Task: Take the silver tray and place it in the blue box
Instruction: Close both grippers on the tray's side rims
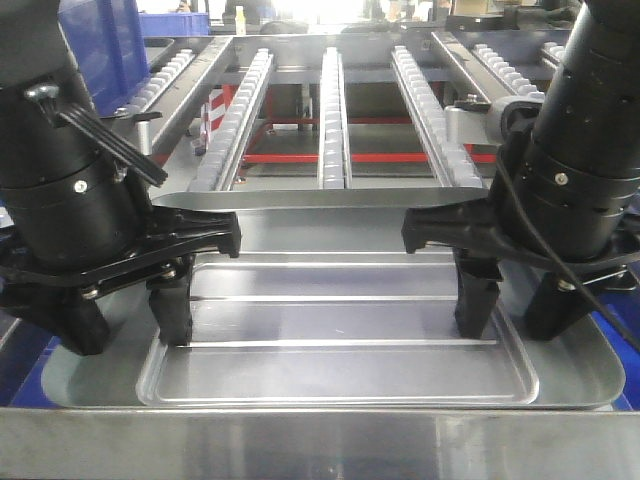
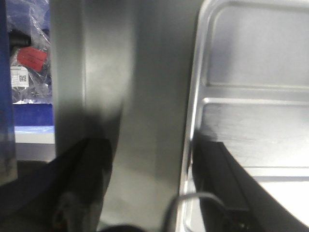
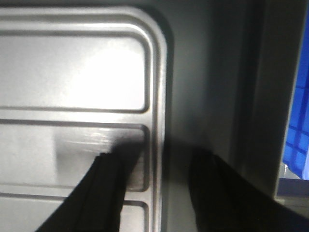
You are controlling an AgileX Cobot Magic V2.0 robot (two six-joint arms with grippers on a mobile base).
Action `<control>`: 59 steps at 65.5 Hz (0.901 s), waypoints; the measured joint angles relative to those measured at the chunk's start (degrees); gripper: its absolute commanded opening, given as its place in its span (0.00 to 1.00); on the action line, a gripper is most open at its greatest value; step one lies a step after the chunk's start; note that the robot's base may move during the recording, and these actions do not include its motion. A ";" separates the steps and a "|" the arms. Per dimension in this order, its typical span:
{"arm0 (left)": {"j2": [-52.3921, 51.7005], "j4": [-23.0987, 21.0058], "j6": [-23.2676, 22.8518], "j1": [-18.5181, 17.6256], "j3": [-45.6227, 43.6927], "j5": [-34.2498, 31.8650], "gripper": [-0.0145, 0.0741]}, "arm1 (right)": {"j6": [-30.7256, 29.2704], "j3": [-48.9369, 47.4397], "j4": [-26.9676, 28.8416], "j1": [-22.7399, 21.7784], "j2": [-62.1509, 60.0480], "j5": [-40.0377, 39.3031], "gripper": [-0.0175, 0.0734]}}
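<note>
Roller tracks (image 1: 335,110) run off to the far side of a workshop, and a plain metal rail (image 1: 320,445) crosses the near edge. Between them the silver tray (image 1: 340,365) lies flat and level.

Blue plastic shows past the tray at the near left corner. In the right wrist view a ribbed blue wall stands just beyond the tray's right edge. I take both to be the blue box (image 1: 18,372), sitting under or around the tray. I cannot tell whether the tray rests in the box or only over it.

The left claw (image 1: 125,335) is down at the tray's left end with its jaws apart. One finger stands inside the sunken centre and the other over the wide rim. The right claw (image 1: 515,310) mirrors it at the right end, also spread, and clamped on nothing.

My reading is that the tray is at the box and neither claw has a grip on it. If the tray is seated, both arms need to rise straight up so that no finger catches the raised step of the rim. If it is not, both claws must close evenly and keep the tray level.

The tray holds nothing but the two inner fingers. The tray hides the inside of the box. Another blue crate (image 1: 100,45) stands far left.
</note>
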 measured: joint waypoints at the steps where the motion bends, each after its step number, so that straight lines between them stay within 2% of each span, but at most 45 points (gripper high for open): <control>1: 0.00 0.00 0.00 0.00 0.00 0.00 0.49 | 0.00 0.00 0.00 0.00 0.00 0.05 0.66; 22: 0.00 0.00 0.00 0.00 0.00 0.00 0.49 | 0.00 0.00 0.00 0.00 0.00 0.69 0.65; 40: 0.00 0.00 0.00 0.00 0.00 0.00 0.48 | 0.00 0.00 0.00 0.00 0.00 0.74 0.47; 44: 0.00 0.00 0.00 0.00 0.00 0.00 0.44 | 0.00 0.00 0.00 0.00 0.00 0.83 0.40; 50: 0.00 -0.09 0.00 0.00 0.00 -0.25 0.29 | 0.00 -0.09 0.00 0.00 0.00 0.95 0.23; 56: 0.00 -0.53 0.00 -0.13 0.00 -0.90 0.14 | 0.15 -0.22 0.22 0.00 0.00 0.95 0.26; 59: 0.00 -0.80 0.00 -0.21 -0.09 -1.17 0.16 | 0.15 -0.22 0.32 0.09 0.00 0.84 0.25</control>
